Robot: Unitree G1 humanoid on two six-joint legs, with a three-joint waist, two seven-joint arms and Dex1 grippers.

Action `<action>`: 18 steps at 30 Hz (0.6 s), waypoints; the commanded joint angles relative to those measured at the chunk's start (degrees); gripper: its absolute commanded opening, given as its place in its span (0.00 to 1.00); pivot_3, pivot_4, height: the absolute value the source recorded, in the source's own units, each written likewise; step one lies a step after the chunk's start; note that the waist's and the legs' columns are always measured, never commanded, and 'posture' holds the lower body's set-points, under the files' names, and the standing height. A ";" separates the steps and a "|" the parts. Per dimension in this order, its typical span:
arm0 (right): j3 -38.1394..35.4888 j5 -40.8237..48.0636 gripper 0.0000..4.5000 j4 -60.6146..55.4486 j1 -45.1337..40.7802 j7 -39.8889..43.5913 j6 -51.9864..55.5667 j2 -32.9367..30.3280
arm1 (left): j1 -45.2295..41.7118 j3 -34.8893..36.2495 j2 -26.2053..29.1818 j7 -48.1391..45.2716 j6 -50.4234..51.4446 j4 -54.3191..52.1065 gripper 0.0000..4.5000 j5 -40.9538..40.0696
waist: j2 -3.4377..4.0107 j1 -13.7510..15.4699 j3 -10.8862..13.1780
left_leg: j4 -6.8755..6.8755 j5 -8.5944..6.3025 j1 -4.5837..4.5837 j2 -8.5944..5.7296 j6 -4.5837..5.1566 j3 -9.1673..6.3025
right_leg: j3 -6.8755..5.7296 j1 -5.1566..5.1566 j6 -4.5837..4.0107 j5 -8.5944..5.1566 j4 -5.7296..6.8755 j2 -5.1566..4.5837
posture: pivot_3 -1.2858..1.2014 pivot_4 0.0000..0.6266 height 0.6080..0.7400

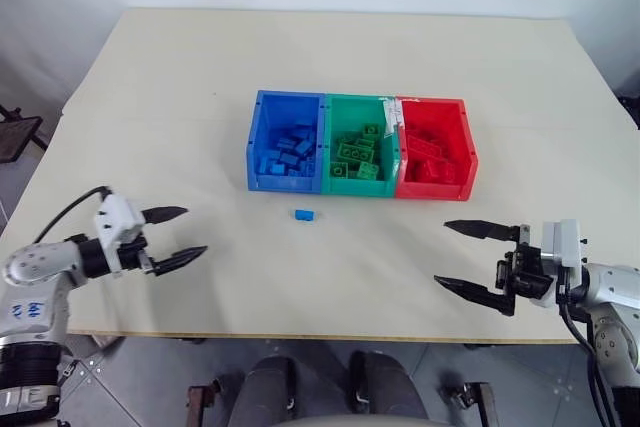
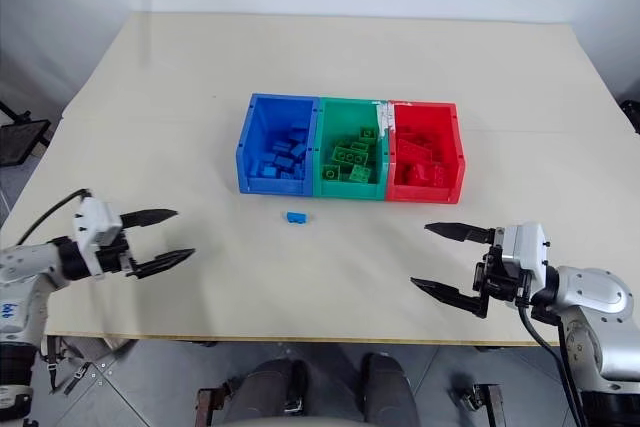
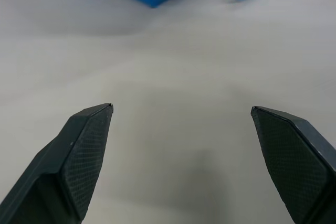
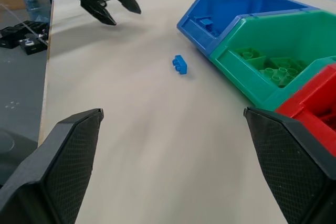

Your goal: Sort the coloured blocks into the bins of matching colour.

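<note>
Table [image 1: 180,77]: we see a pale top with the three bins joined in a row near its middle.
Blue bin [image 1: 262,137]: on the robot's left end of the row — blue blocks [image 1: 290,155] lie heaped inside.
Green bin [image 1: 333,117]: the middle one, holding green blocks [image 1: 357,156].
Red bin [image 1: 465,142]: the right end, holding red blocks [image 1: 432,162].
Loose blue block [image 1: 305,215]: we find it alone on the table, just in front of the blue bin, touching neither the bin nor a gripper.
Left gripper [image 1: 178,237]: fingers spread wide, nothing between them — it hangs over the table's left front part, well apart from the loose block.
Right gripper [image 1: 462,259]: fingers likewise wide apart and empty, over the right front part, pointing towards the left one.
</note>
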 commanded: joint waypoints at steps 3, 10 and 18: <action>-2.28 0.88 1.00 -3.03 2.08 -0.81 0.03 -0.85 | -6.44 -9.49 -5.84 -0.30 0.25 -5.52 0.99 2.22 | 0.00 0.65 0.00 | 0.05 0.00 -0.01 -0.03 0.01 0.00 | -0.02 0.03 0.00 0.00 0.01 0.01 | 0.52 0.24 1.00; -4.34 1.19 1.00 -6.30 4.89 -3.37 0.48 -0.52 | -16.89 -19.01 -12.98 1.80 -1.06 4.41 0.99 9.83 | -0.01 1.03 -0.01 | 0.11 0.03 0.05 -0.03 0.03 0.26 | -0.18 -0.01 0.01 0.00 0.17 0.22 | 0.52 0.24 1.00; -5.17 1.39 1.00 -9.33 7.36 -6.35 0.68 0.27 | -23.88 -21.44 -18.30 2.28 -1.97 14.10 0.91 11.87 | -0.05 1.43 0.01 | 0.19 0.07 0.07 -0.04 0.11 0.35 | -0.27 -0.01 0.07 0.04 0.18 0.21 | 0.52 0.24 1.00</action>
